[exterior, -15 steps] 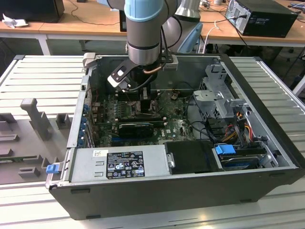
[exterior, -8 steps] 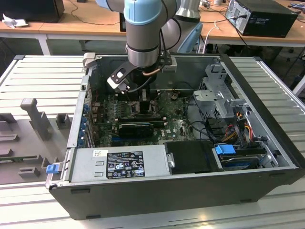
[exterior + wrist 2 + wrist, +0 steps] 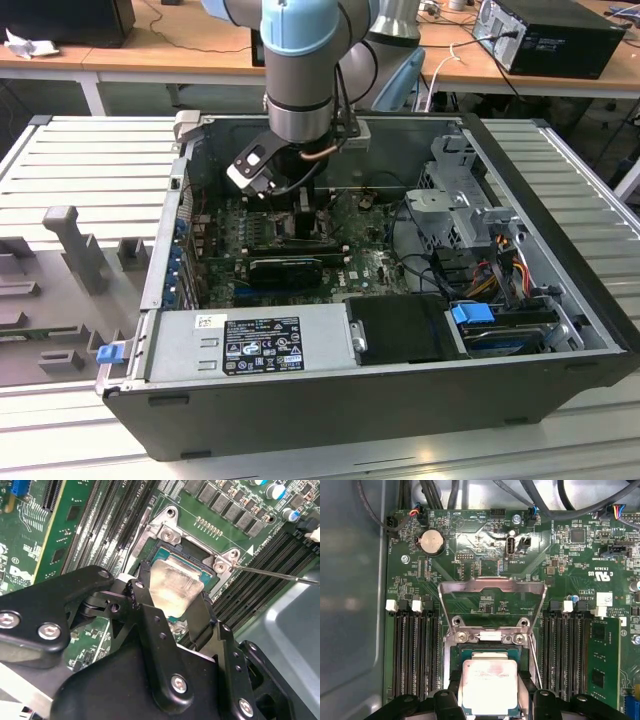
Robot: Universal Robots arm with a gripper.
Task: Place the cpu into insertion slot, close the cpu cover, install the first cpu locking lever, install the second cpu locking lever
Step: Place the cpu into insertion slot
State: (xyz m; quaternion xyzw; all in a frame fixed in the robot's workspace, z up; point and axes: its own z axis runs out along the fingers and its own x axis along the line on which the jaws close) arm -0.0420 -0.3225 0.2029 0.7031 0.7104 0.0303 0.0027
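Hand (image 3: 490, 681) grips cpu (image 3: 489, 689) above insertion slot (image 3: 485, 653).

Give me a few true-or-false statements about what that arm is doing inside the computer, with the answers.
1. The gripper has the cpu between its fingers, at the insertion slot. True.
2. The cpu cover is shut over the chip. False: it stands swung open, clear of the slot.
3. The computer case lies open, its inside exposed. True.
4. The coin battery lies on the cpu. False: it sits on the green board, apart from the chip.
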